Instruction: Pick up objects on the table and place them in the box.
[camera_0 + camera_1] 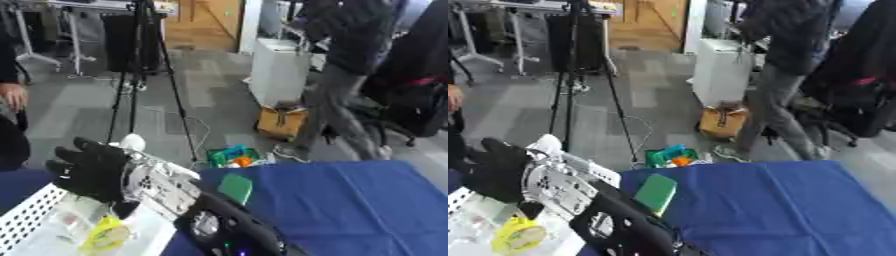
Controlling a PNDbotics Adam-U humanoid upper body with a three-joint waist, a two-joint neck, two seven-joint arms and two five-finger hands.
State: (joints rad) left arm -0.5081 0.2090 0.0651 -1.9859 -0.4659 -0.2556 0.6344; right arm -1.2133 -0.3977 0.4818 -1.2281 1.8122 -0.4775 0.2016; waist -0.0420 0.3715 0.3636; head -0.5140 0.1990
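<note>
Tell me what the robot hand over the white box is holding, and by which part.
Nothing. The right robot hand hangs over the white box, its back to the camera, the fingers spread. A yellow thing lies in the box below it.

Box (26,215) left of table (350,200); hand (87,170) above box.

One arm in view, entering from bottom centre, reaching up-left across frame. Forearm: black shell low down, silver-white wrist section above it. Black hand (87,170) at arm's end, back of hand toward camera, fingers (72,153) spread and roughly straight, pointing up-left (nothing seen held). Which arm it is: the right. No other hand showing.
</note>
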